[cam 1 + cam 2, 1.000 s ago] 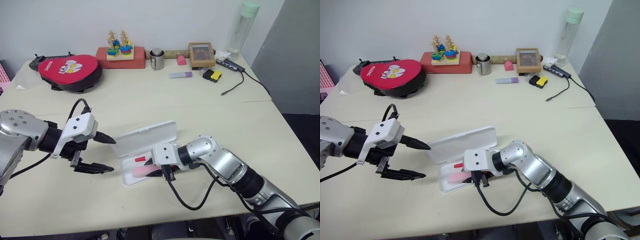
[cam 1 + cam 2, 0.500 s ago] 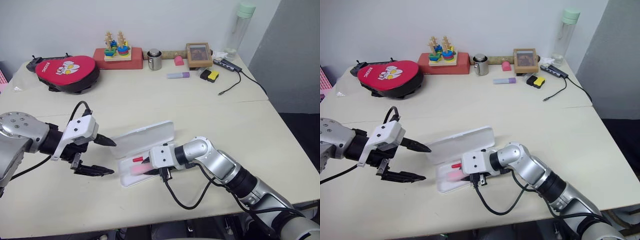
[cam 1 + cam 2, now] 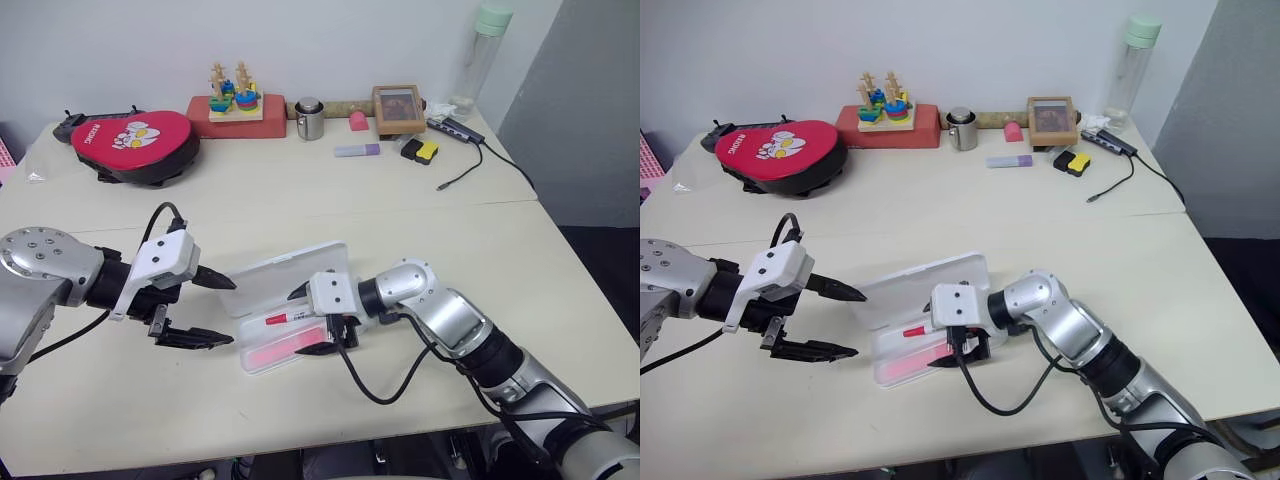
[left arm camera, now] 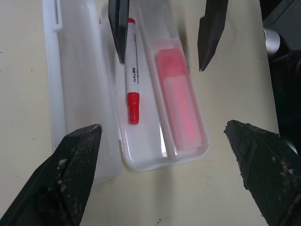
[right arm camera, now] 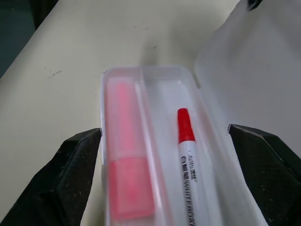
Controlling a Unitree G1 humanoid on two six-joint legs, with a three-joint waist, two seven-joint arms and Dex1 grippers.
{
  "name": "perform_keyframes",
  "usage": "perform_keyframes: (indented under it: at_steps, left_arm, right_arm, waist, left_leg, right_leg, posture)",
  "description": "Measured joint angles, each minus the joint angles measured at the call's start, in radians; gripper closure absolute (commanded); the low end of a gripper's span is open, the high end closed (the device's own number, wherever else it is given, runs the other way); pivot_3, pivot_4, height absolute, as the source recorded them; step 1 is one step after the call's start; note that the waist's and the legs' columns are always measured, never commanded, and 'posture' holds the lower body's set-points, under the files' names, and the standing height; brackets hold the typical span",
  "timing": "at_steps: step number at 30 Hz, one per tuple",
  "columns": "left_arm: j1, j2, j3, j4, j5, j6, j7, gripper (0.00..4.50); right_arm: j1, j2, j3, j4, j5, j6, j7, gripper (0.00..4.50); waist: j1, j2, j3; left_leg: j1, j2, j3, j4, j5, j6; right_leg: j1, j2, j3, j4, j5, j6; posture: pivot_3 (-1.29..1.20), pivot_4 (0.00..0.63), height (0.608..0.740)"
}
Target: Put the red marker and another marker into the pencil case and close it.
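Now spread wide and lifted off the stubby pink marker [image 4: 178, 99], right gripper [image 3: 312, 319] empty. Both it and slim red-capped white marker [image 4: 131, 70] lying in flat white plastic pencil case [image 3: 262, 360] on counter [image 3: 420, 240]; left gripper [image 3: 214, 309] agape, empty, beside it. Only closing the lid left.

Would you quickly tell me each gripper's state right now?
Left gripper: open, holding nothing.
Right gripper: open, holding nothing.

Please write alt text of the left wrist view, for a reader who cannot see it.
An open white pencil case lies on a beige table, with a red marker and a thick pink marker in side-by-side compartments. The left gripper and the right gripper are open.
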Motion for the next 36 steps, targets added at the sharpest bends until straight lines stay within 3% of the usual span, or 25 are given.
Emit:
perform_keyframes:
  at_steps: [8, 12, 16, 20, 27, 36]
  left_arm:
    - [0.027, -0.045, 0.025, -0.024, -0.027, 0.047, 0.058, 0.0]
    - [0.061, -0.07, 0.095, -0.059, -0.097, 0.133, 0.115, 0.0]
    - [0.114, -0.122, 0.259, -0.109, -0.193, 0.252, 0.229, 0.0]
    - [0.196, -0.197, 0.419, -0.156, -0.258, 0.339, 0.352, 0.0]
    - [0.312, -0.261, 0.544, -0.151, -0.261, 0.364, 0.449, 0.0]
    - [0.311, -0.293, 0.591, 0.022, -0.196, 0.295, 0.54, 0.0]
  right_arm:
    - [0.015, -0.164, -0.138, -0.109, 0.068, 0.093, 0.015, 0.05]
    - [0.067, -0.249, -0.181, -0.156, 0.109, 0.144, 0.039, 0.05]
    - [0.1, -0.323, -0.275, -0.203, 0.171, 0.217, 0.043, 0.05]
    - [0.098, -0.335, -0.316, -0.222, 0.205, 0.254, 0.024, 0.05]
    - [0.075, -0.316, -0.324, -0.247, 0.281, 0.286, 0.014, 0.05]
    - [-0.038, -0.28, -0.344, -0.167, 0.306, 0.251, -0.01, 0.05]
  waist:
    - [0.004, 0.0, 0.0]
    - [0.002, 0.0, 0.0]
    - [-0.002, 0.0, 0.0]
    - [-0.003, 0.0, 0.0]
    - [0.0, 0.0, 0.0]
    - [0.001, 0.0, 0.0]
  left_leg:
    - [-0.001, 0.0, 0.0, 0.0, 0.0, 0.0]
    - [-0.001, 0.0, 0.0, 0.0, 0.0, 0.0]
    - [0.0, 0.0, 0.001, 0.0, 0.0, 0.0]
    - [0.001, 0.0, 0.001, 0.0, 0.0, 0.0]
    - [0.001, 0.0, 0.001, 0.0, 0.0, 0.0]
    - [0.002, 0.0, 0.002, 0.0, 0.0, 0.0]
  right_leg:
    - [0.0, -0.001, 0.0, -0.001, 0.0, 0.0]
    - [0.0, 0.0, 0.0, -0.001, 0.0, 0.0]
    - [0.0, 0.0, 0.001, 0.0, 0.0, 0.0]
    - [0.0, 0.0, 0.001, 0.0, 0.0, 0.0]
    - [0.001, -0.001, 0.001, -0.001, 0.001, -0.001]
    - [0.001, -0.001, 0.001, -0.001, 0.001, -0.002]
  posture:
    - [0.0, 0.15, 0.74]
    - [0.0, 0.15, 0.74]
    - [0.0, 0.15, 0.74]
    - [0.0, 0.15, 0.74]
    - [0.0, 0.15, 0.74]
    - [0.0, 0.15, 0.74]
